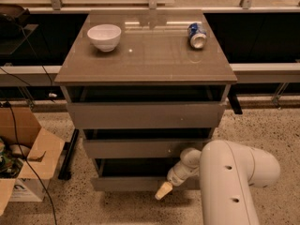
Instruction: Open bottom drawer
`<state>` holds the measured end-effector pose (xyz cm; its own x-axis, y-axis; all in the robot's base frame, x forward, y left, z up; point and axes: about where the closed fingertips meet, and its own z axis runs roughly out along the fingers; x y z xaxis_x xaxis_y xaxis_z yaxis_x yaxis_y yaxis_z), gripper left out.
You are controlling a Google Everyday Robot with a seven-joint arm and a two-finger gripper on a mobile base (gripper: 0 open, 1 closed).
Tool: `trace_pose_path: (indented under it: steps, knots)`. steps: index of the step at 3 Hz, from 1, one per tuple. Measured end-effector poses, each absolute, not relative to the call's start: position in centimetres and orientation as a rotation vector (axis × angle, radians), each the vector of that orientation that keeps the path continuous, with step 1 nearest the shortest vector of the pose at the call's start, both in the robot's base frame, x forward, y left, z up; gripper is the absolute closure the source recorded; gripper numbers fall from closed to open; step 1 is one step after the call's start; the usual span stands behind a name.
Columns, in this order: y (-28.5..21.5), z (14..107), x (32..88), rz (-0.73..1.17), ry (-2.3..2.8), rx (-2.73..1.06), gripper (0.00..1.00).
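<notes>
The bottom drawer (126, 183) is the lowest, narrowest grey-brown front of the cabinet. It stands pulled out a little, with a dark gap above its front. My gripper (164, 190) is at the drawer's front, right of its middle, with a tan fingertip (162, 191) against the face. The white arm (229, 182) comes in from the lower right and hides the drawer's right end.
The middle drawer (145, 147) and the top drawer (145, 115) also stand slightly out. On the cabinet top sit a white bowl (104, 36) and a blue can (197, 35) on its side. A cardboard box (23, 158) with cables stands on the floor at left.
</notes>
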<state>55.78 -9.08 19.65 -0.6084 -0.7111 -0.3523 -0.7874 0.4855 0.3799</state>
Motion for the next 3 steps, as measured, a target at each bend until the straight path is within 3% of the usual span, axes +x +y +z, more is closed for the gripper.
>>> trace_pose_path:
  steps: [1, 2, 3]
  knots:
    - [-8.4, 19.3, 53.5, 0.831, 2.572, -1.353, 0.42]
    - [-8.4, 19.3, 53.6, 0.831, 2.572, -1.353, 0.59]
    - [-7.6, 18.9, 49.6, 0.943, 2.593, -1.32, 0.45]
